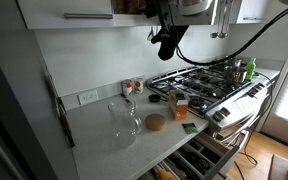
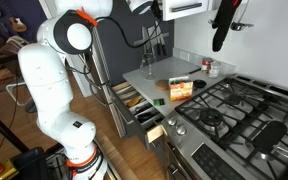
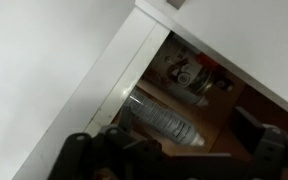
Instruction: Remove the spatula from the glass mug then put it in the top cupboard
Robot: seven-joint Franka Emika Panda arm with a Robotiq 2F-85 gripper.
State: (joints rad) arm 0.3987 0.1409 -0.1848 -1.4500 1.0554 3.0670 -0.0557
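Note:
The glass mug stands on the grey counter with nothing sticking out of it. My gripper is raised at the open top cupboard, beside its white closed door. In the wrist view the dark fingers fill the bottom edge. They point into the cupboard's brownish inside, past the white door edge. I cannot make out the spatula in any view. The fingers are open.
A clear bottle lies on the cupboard shelf, with small jars behind it. On the counter are a round brown disc, an orange box and red-labelled jars. The gas stove is beside them. Low drawers stand pulled out.

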